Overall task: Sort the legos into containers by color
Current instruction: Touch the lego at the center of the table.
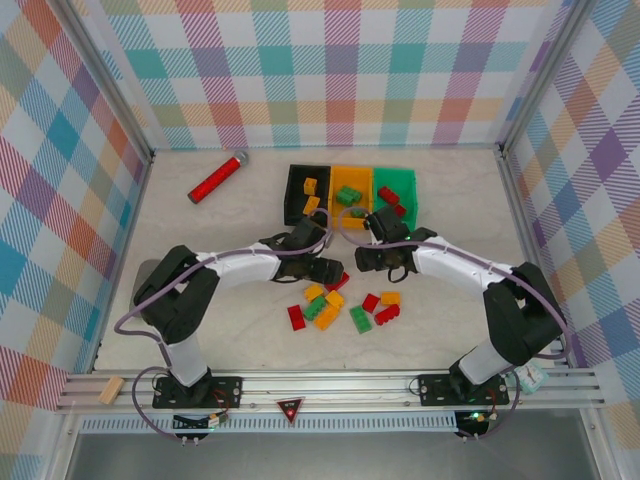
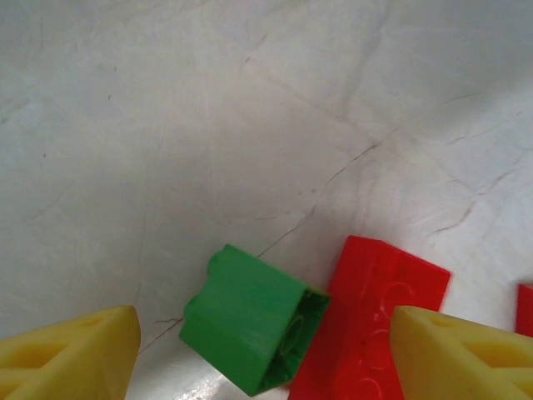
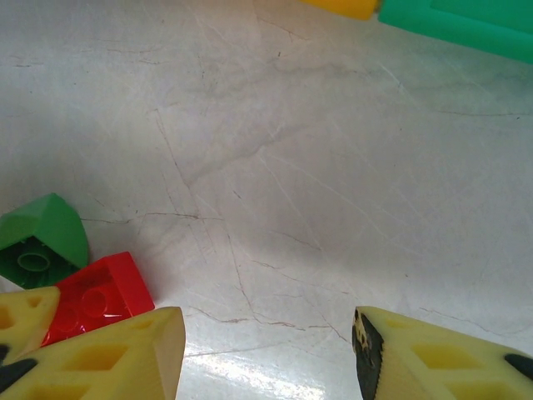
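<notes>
"Legos (image 1: 334, 299), loose lot: where do you have them?"

"Item one. I count about ten on the table (image 1: 200, 230), red, green and yellow-orange. They sit in a cluster on the near side of the containers (image 1: 350, 173), between the two forearms. More lie in the bins: yellow-orange pieces in the black bin (image 1: 293, 190) on the left, green ones in the orange bin (image 1: 362, 182) in the middle, red ones in the green bin (image 1: 405, 180) on the right."

"And the left gripper (image 2: 262, 329)?"

"Item two. Fingers apart, either side of a green brick (image 2: 250, 321) tipped on its side, hollow underside facing right. Neither finger touches it. A red brick (image 2: 371, 321) lies flat against its right edge."

"The right gripper (image 3: 266, 333)?"

"Item three. Fingers apart over bare table, nothing between them. At my left edge I see a green piece (image 3: 42, 242) and a red piece (image 3: 100, 292), touching each other. The green bin's wall shows far right."

"Anything else?"

"Item four. One red cylinder (image 1: 218, 177) with a silver end, far left, well apart from the bins."
</notes>
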